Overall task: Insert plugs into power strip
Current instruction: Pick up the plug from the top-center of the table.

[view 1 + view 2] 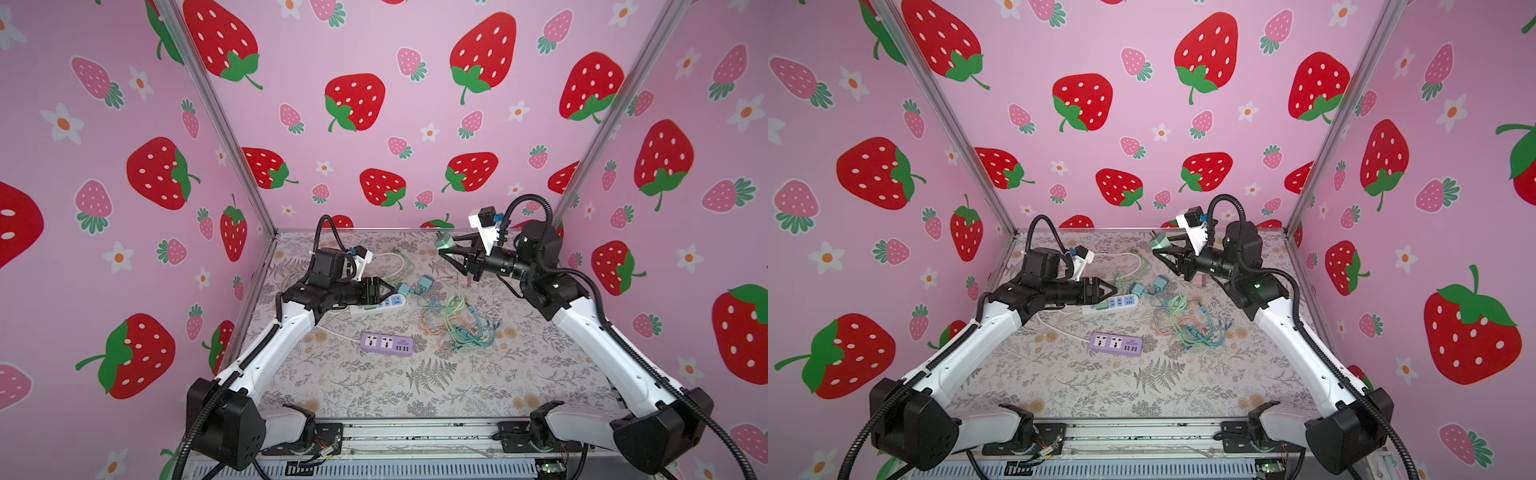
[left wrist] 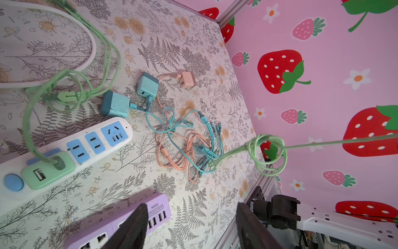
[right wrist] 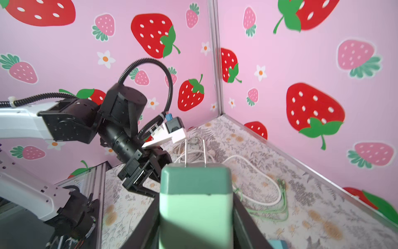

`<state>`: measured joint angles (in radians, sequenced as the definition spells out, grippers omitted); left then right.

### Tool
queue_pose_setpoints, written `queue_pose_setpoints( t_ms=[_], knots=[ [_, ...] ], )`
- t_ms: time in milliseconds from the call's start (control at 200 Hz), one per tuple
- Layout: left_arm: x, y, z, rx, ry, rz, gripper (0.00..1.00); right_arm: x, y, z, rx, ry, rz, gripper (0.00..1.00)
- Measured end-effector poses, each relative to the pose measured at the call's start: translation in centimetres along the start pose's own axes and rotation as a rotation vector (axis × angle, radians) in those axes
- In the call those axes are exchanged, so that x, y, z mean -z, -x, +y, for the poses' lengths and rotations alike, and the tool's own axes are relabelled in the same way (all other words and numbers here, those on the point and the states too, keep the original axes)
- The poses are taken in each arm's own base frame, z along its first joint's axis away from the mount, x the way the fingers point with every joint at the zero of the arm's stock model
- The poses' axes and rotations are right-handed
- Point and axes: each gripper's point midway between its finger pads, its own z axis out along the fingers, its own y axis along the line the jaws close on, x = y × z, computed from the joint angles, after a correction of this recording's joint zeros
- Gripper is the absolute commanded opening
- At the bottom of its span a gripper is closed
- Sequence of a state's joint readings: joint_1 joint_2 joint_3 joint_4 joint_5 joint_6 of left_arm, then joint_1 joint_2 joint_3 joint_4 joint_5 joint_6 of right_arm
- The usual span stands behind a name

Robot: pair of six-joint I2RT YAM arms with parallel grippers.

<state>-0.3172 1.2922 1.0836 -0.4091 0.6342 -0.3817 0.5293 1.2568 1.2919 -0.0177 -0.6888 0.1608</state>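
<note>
Right gripper (image 1: pixel 446 246) clamped a mint plug (image 3: pixel 196 194) aloft, well apart from the white power strip (image 2: pixel 86 148). Left gripper (image 1: pixel 390 290) hung over that strip, jaws parted, empty. A second mint plug (image 2: pixel 47 170) sat socketed there.

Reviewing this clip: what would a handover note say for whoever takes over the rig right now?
Right gripper: shut on the held mint green plug, up in the air, prongs free.
Left gripper: open, empty, over the table by the white power strip.
Done: the inserted mint green plug sits in the white strip.
Left: the held plug, plus the near teal-blue plug, far teal-blue plug and peach-pink plug lying loose on the table. The purple power strip has no plugs.
</note>
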Motion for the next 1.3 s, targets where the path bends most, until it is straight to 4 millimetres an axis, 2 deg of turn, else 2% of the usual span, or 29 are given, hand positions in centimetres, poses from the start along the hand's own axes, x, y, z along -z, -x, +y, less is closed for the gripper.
queue_pose_setpoints(
  t_ms=[100, 205, 510, 610, 735, 800, 905, 995, 1055, 1296],
  knots=[
    [0.3, -0.1, -0.1, 0.000, 0.005, -0.002, 0.67, 0.3, 1.8, -0.1, 0.052, -0.021, -0.028, 0.31],
    [0.5, 0.0, -0.3, -0.005, 0.003, -0.008, 0.67, 0.5, 2.8, -0.3, 0.095, -0.047, -0.044, 0.32],
    [0.7, 0.0, -0.5, -0.009, 0.001, -0.013, 0.70, 1.1, 4.8, -1.0, 0.176, -0.118, -0.060, 0.32],
    [0.9, 0.1, -0.6, -0.012, -0.001, -0.018, 0.71, 1.0, 4.7, -1.3, 0.186, -0.127, -0.052, 0.31],
    [1.5, 0.2, -1.2, -0.016, -0.012, -0.032, 0.73, 0.3, 2.7, -2.1, 0.172, -0.133, -0.007, 0.31],
    [1.8, 0.2, -1.8, -0.016, -0.030, -0.039, 0.73, -0.3, 0.6, -2.4, 0.154, -0.128, 0.035, 0.31],
    [2.2, 0.3, -2.7, -0.008, -0.066, -0.042, 0.75, -1.2, -3.8, -2.8, 0.134, -0.109, 0.122, 0.31],
    [2.3, 0.4, -3.3, 0.000, -0.101, -0.041, 0.77, -2.0, -7.2, -2.2, 0.134, -0.074, 0.187, 0.31],
    [2.4, 0.5, -3.9, 0.003, -0.127, -0.041, 0.79, -2.5, -8.7, -1.6, 0.140, -0.051, 0.215, 0.31],
    [2.8, 0.8, -5.8, 0.013, -0.224, -0.033, 0.80, -4.4, -11.0, 0.9, 0.209, 0.026, 0.256, 0.31]
  ],
)
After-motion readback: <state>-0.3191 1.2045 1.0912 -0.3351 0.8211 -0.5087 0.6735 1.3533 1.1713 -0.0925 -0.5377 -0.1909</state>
